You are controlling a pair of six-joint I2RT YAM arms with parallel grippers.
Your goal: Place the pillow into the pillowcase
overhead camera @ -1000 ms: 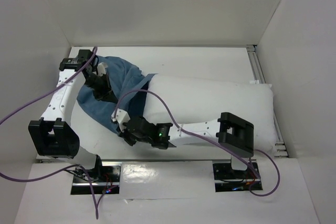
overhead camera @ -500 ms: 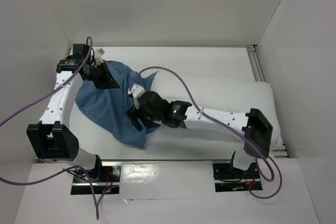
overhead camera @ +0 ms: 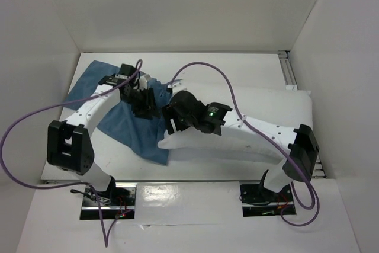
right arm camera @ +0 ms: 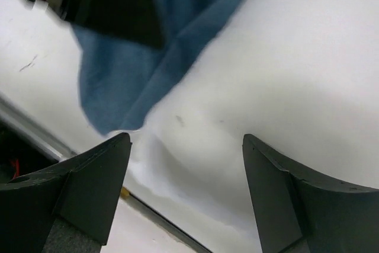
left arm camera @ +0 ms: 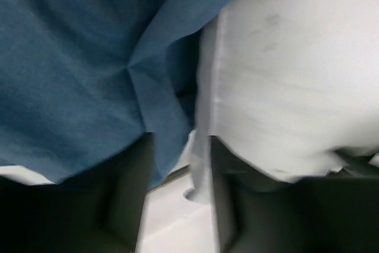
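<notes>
Right tool wide, empty above plump white fabric pillow; left tool half-parted, gripping nothing. Clamp limp blue cloth pillowcase hem.

Pillowcase left on table, pillow right, edges touching mid-table.

Left of centre, the pillowcase is showing matt, wrinkled blue cloth; at right, the pillow is showing soft, matt white fabric; fingers of the right gripper are looking smooth, dark, matt.
</notes>
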